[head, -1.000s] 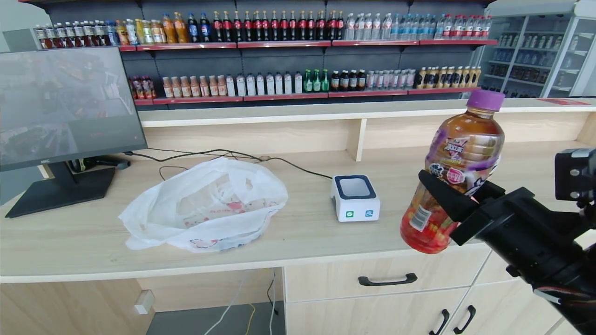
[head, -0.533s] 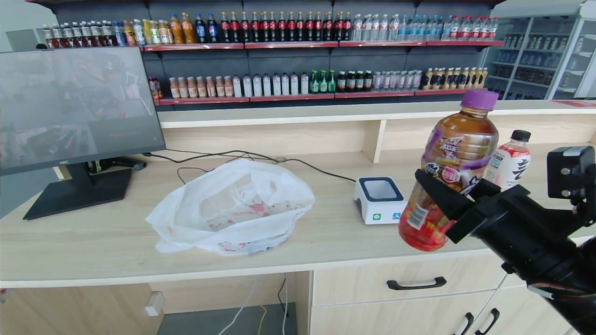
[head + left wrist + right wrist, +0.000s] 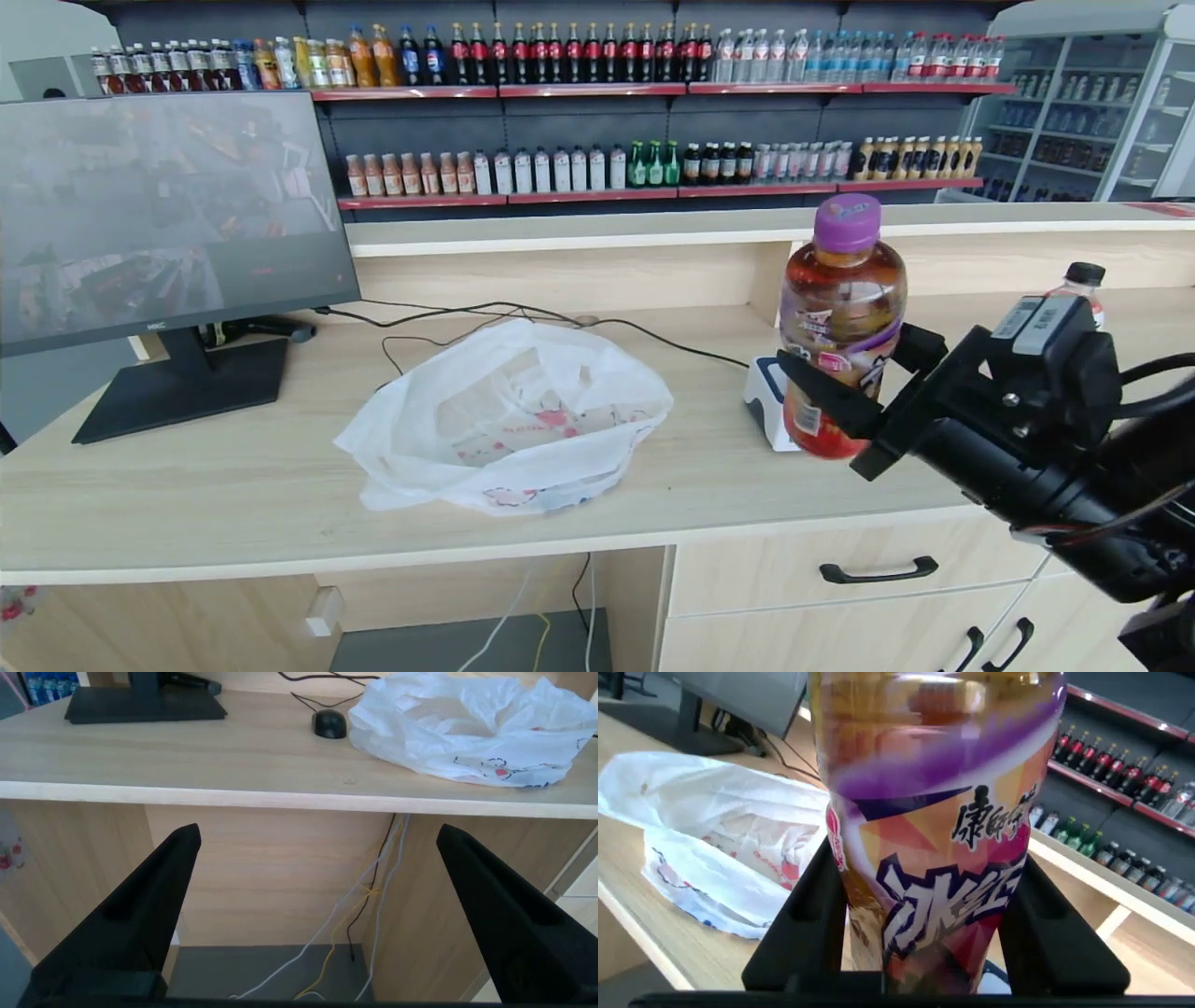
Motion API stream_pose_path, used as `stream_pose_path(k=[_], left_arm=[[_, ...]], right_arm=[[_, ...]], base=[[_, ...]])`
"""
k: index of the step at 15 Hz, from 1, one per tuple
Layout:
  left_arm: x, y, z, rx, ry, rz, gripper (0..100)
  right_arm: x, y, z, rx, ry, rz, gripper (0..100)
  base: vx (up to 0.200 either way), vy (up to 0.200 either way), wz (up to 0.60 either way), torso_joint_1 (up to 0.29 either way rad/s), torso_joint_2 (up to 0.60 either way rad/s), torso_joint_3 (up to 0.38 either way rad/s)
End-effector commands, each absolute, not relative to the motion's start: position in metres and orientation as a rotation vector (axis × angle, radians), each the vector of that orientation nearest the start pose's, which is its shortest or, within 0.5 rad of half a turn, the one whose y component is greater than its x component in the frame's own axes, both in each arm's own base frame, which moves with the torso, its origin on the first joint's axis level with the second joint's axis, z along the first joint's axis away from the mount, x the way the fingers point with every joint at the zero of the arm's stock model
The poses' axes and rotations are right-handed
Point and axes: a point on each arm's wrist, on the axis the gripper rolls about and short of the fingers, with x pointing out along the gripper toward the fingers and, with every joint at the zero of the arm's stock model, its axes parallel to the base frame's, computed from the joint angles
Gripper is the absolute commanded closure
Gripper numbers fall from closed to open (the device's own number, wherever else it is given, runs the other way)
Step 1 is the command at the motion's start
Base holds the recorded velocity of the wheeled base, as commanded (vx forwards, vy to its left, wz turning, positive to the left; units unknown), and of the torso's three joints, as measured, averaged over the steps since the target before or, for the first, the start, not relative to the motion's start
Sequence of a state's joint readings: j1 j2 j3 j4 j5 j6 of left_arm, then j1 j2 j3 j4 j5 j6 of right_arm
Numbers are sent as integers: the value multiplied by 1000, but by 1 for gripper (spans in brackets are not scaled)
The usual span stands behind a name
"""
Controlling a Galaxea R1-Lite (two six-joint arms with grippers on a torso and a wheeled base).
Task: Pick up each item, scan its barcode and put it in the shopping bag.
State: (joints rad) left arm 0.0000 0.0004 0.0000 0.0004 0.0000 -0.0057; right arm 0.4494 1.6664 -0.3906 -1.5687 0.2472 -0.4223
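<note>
Grip: right end effector [image 3: 845, 362] clamps upright bottle [image 3: 840, 289], purple cap, amber drink; we see left end effector [image 3: 318, 838] spread wide.

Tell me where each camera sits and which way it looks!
Head: up high, looking down at the counter, bag and scanner; the right gripper holds a bottle.
Left wrist: low before the counter, facing its edge between the fingers of the open left gripper.
Right wrist: behind the right gripper, facing the bottle up close.
All three see the bag.
</note>
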Motion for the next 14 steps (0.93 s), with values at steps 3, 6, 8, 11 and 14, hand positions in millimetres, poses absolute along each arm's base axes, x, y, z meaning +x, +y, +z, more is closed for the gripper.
stream_pose_path(k=[3, 6, 8, 11, 14], left_arm=[[-23, 0, 75, -6, 0, 0, 0], [-23, 0, 75, -6, 0, 0, 0], [-23, 0, 75, -6, 0, 0, 0], [-23, 0, 75, -6, 0, 0, 0], [-23, 0, 75, -6, 0, 0, 0]], right_arm=[[263, 103, 172, -542, -468, 600, 100], [284, 77, 172, -657, -520, 620, 100], [296, 79, 169, -702, -563, 671, 100], [307, 78, 154, -828, -580, 679, 100], [319, 75, 160, -908, -643, 646, 100]], base=[[0, 0, 0, 0, 0, 0], [0, 0, 0, 0, 0, 0], [0, 0, 0, 0, 0, 0], [0, 0, 0, 0, 0, 0], [0, 0, 0, 0, 0, 0]])
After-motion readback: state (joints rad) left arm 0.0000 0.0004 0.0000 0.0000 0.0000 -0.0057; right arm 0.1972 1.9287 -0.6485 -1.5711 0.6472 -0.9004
